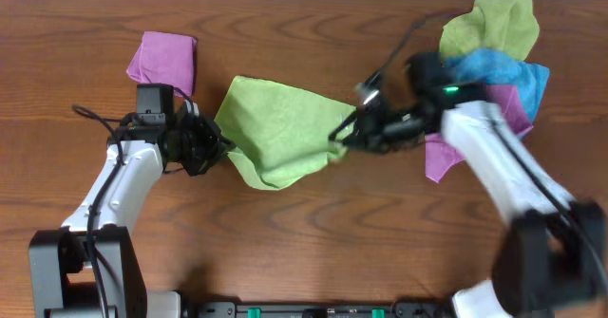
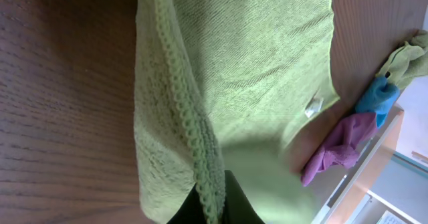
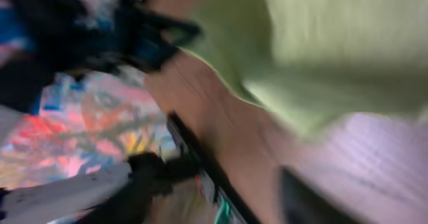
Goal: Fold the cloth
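The lime-green cloth [image 1: 280, 128] lies mostly spread out in the middle of the table, with a fold bulging along its lower-left side. My left gripper [image 1: 220, 147] is at the cloth's left edge. In the left wrist view the jaws [image 2: 217, 207] are shut on the cloth's stitched hem [image 2: 187, 117]. My right gripper [image 1: 340, 135] is at the cloth's right edge. The right wrist view is blurred by motion. It shows the cloth [image 3: 348, 43] at the top right and one dark finger [image 3: 307, 200] low down. The right jaws are open and hold nothing.
A purple cloth [image 1: 163, 60] lies at the back left. At the back right is a pile: an olive-yellow-green cloth [image 1: 489, 24], a blue cloth [image 1: 499, 71] and a purple cloth [image 1: 446, 157] under my right arm. The table is brown wood.
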